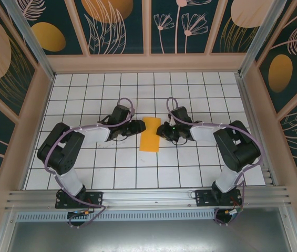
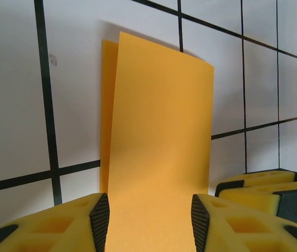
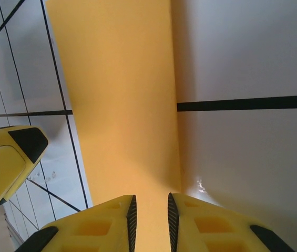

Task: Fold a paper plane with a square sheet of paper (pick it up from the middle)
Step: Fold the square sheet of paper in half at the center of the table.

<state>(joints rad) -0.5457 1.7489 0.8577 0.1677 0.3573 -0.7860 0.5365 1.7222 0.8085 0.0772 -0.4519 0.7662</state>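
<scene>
Down on the white gridded table [image 1: 85, 173], boxed in by dark floral walls [image 1: 116, 26], with an aluminium rail [image 1: 148, 197] across at 6 o'clock. Bent in from either side, left arm [image 1: 64, 149] and right arm [image 1: 237, 144], purple cables [image 1: 124, 102] looping over both wrists. Dead centre between them, the square sheet of paper [image 1: 151, 134], folded to a narrow orange-yellow strip, flat on the tiles, long side running 12 to 6 with a slight tilt, lower layer peeking out along one long edge. Nosing in at its 9 o'clock, left gripper [image 1: 139, 127], released, jaws standing wide with the strip lying between them. Crowding in from 3 o'clock, right gripper [image 1: 162, 130], pads [image 3: 131, 220] nearly together with orange showing in the slit; pinching or merely poised over it, cannot tell. Facing each other close across the strip, each one's yellow fingertips poking into the other's wrist view
</scene>
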